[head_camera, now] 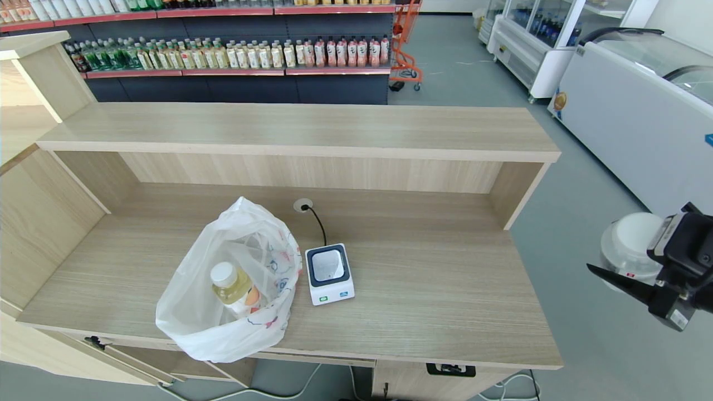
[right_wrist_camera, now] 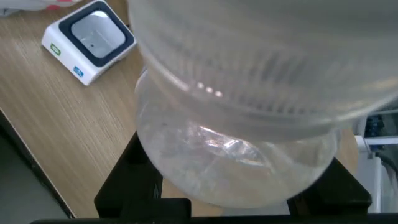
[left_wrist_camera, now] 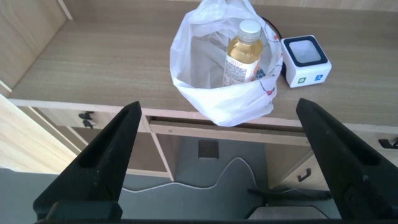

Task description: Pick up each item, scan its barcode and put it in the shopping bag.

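A white plastic shopping bag (head_camera: 189,317) (left_wrist_camera: 211,102) stands open on the left part of the wooden counter (head_camera: 434,278). A bottle of yellow drink with a white cap (head_camera: 231,281) (left_wrist_camera: 242,53) stands inside it. The white barcode scanner (head_camera: 328,273) (left_wrist_camera: 305,59) (right_wrist_camera: 90,40) sits just to the bag's right. My right gripper (head_camera: 626,262) (right_wrist_camera: 242,199) hangs off the counter's right end, shut on a clear plastic container (head_camera: 635,248) (right_wrist_camera: 249,124). My left gripper (left_wrist_camera: 219,106) is open and holds nothing; it sits high in front of the counter, facing the bag.
A black cable (head_camera: 317,223) runs from the scanner to a hole in the counter's back. A raised shelf (head_camera: 301,128) and side walls enclose the counter's back and left. White freezers (head_camera: 640,94) stand at the right, and drink shelves (head_camera: 223,55) and an orange cart (head_camera: 406,44) behind.
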`<state>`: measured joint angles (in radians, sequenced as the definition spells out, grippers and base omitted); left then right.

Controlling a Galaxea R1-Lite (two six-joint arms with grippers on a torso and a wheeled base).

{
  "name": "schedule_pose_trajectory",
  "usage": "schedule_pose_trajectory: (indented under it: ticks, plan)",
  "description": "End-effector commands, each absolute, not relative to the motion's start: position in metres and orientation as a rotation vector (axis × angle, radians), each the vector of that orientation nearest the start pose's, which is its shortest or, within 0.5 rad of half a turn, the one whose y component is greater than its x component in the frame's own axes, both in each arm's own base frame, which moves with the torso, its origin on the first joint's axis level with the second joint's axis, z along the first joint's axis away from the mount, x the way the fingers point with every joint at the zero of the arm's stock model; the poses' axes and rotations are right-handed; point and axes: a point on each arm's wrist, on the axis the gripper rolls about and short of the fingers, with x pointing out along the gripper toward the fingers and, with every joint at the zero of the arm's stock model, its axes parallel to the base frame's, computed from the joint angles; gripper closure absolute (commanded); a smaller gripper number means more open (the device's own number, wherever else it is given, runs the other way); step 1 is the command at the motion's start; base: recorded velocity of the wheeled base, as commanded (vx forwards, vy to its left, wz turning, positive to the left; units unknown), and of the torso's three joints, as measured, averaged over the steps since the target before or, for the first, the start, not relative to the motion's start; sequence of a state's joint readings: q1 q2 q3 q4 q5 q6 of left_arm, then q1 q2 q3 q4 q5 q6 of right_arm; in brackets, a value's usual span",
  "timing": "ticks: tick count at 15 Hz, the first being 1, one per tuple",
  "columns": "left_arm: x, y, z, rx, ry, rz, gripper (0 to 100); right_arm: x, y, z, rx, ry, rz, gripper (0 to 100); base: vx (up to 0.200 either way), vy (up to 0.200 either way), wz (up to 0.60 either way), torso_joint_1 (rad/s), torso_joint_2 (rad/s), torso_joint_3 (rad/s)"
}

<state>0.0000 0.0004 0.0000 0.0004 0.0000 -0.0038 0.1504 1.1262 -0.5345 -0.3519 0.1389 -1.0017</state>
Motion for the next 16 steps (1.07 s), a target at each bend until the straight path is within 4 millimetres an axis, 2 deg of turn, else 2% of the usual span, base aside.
schedule_pose_trajectory:
  ticks: [1, 8, 10, 16]
  plan:
    - [-0.023, 0.000, 0.075, -0.003, 0.000, 0.000, 0, 0.154, 0.027, 0.213, -0.997, 0.067, 0.384, 100, 0.000, 0.200, 0.00, -0.002, 0.00, 0.007]
    - [-0.023, 0.000, 0.075, -0.002, 0.000, 0.000, 0, 0.163, 0.029, 0.207, -1.028, 0.082, 0.407, 100, 0.000, 0.200, 0.00, 0.003, 0.00, 0.004]
    - [-0.023, 0.000, 0.076, -0.002, -0.002, 0.000, 0, 0.175, 0.034, 0.206, -1.029, 0.055, 0.414, 100, 0.000, 0.200, 0.00, 0.000, 0.00, -0.002]
    - [-0.023, 0.000, 0.075, -0.002, 0.000, 0.000, 0, 0.229, 0.073, 0.184, -1.015, -0.068, 0.585, 100, 0.000, 0.200, 0.00, 0.001, 0.00, 0.001]
